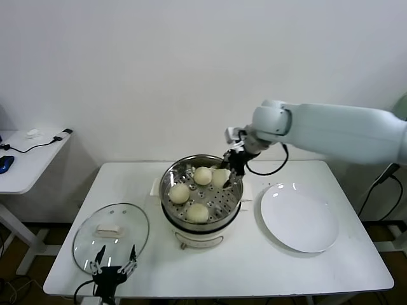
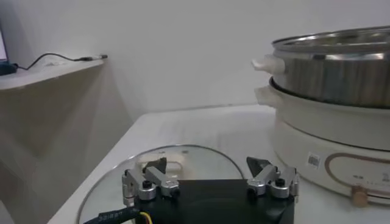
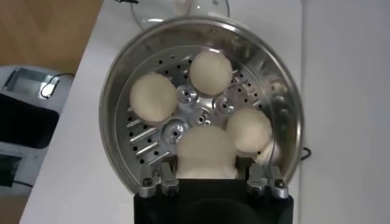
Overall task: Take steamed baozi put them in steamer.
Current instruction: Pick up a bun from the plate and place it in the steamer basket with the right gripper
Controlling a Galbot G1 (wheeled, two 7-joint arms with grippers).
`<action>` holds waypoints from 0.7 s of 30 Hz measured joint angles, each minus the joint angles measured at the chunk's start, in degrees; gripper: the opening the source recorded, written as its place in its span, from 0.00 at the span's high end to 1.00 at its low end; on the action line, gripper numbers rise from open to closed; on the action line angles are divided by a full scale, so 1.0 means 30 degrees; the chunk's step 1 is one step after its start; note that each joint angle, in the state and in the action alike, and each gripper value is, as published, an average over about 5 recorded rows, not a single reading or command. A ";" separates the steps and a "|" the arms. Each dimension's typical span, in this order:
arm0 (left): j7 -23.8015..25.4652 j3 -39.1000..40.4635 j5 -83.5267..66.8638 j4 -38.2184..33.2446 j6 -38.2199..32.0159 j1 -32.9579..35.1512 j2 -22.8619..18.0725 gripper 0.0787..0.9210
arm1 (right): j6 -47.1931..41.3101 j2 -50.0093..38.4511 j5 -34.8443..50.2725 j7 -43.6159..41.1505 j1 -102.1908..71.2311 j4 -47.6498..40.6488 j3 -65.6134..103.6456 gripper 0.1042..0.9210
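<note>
A white desk (image 1: 254,267) is seen carrying the steamer (image 1: 166,190), a white plate (image 1: 299,219) to its right and a glass lid (image 1: 82,238) to its left near the front edge. The steamer is stood near the middle of the desk, and all four baozi are found inside it on the perforated tray. Three baozi (image 1: 179,193) (image 1: 198,213) (image 1: 202,175) are laid free on the tray. The fourth baozi (image 3: 206,152) is gripped between the fingers of the right pincer (image 3: 210,182), which is lowered into the steamer at its rear right side, with the bun just above or on the tray. The left pincer (image 2: 210,179) is held wide open and empty at the front left desk edge, just over the near rim of the lid.
</note>
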 measured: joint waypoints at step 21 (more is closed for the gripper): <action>0.0004 0.0014 -0.0239 0.0439 0.0097 -0.0313 -0.0081 0.12 | -0.0321 0.1483 -0.1483 0.0750 -0.2609 -0.2043 0.0045 0.31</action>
